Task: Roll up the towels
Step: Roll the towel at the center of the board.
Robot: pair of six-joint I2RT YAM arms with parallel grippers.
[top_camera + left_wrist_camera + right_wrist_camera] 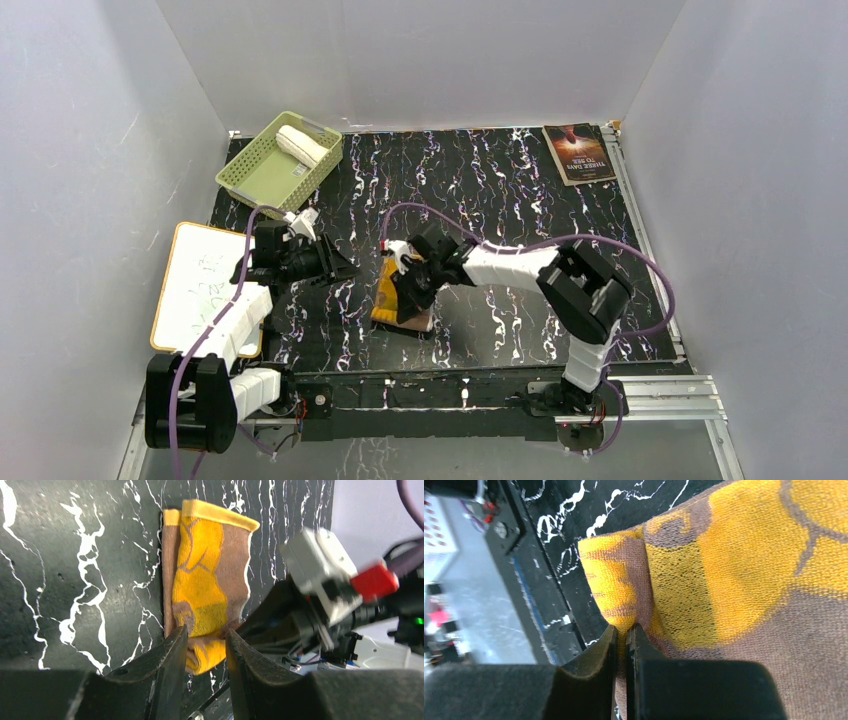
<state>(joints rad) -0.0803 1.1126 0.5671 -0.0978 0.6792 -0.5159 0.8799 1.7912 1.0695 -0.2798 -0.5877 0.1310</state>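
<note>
The mustard-yellow towel [388, 300] with tan-brown side lies folded on the black marbled table near the front edge. My right gripper [408, 272] is shut on a pinched fold of it [625, 627]; the cloth [734, 565] spreads out to the right of its fingers. My left gripper [340, 266] hangs just left of the towel, apart from it. Its jaws [206, 632] stand open with nothing between them, and the towel [205, 580] shows beyond the tips, its near end curled over. The cream-white towel [300, 145] lies rolled in the green basket.
The green basket [240, 172] sits at the back left corner. A dark-covered book [579, 152] lies at the back right. A white board [200, 285] rests on the table's left edge beside the left arm. White walls enclose three sides.
</note>
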